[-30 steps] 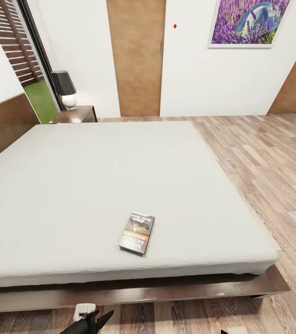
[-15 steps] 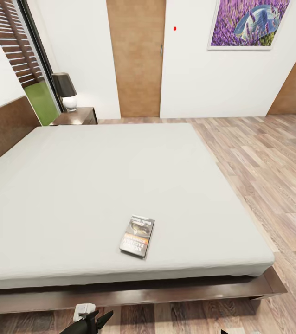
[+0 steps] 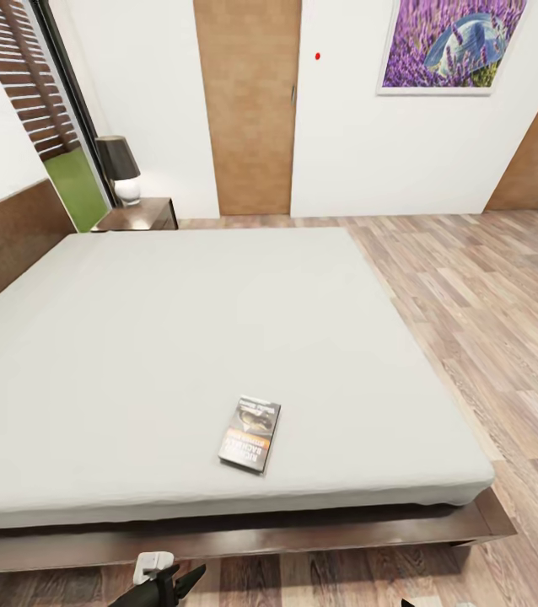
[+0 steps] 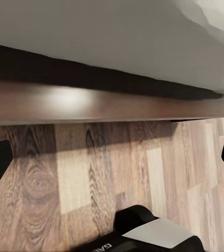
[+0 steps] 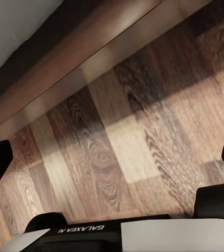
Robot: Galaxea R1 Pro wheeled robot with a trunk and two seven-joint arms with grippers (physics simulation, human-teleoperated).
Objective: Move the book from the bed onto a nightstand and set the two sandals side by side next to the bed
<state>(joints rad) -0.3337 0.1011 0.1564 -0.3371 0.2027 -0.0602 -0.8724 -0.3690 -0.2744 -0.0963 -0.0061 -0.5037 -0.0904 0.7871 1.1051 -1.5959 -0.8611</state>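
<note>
Book (image 3: 250, 435) lies flat on the bed (image 3: 218, 337), on the pale mattress close to the near edge, a little right of the middle, long side running near-to-far with a slight tilt. Nothing is touching it.

Handling, my read: thin paperback, light, bends if pinched by one corner. It sits flush on soft bedding, so there's no gap to get under — a finger pressed down will dent the mattress and may help. The glossy cover looks likely to slip. Best bet is to close across the short width near the spine edge, or slide it toward the near mattress edge until it overhangs, then pinch the overhang.

Arms are both low, in front of the bed frame, pointing at the wood floor (image 3: 488, 278):
- left gripper (image 4: 112, 160) — fingertips at the two far sides of the wrist picture, wide apart, nothing between them. In the head view it shows dark at the bottom edge, near the frame.
- right gripper (image 5: 112, 160) — same story, fingers spread, nothing held, floor planks and the frame rail below.

Neither is near the book; both need to come up over the mattress edge first.

Nightstand (image 3: 142, 215) sits at the far left corner beside the headboard, with a lamp (image 3: 121, 169) on it — well apart from the book, so a base move looks necessary.
</note>
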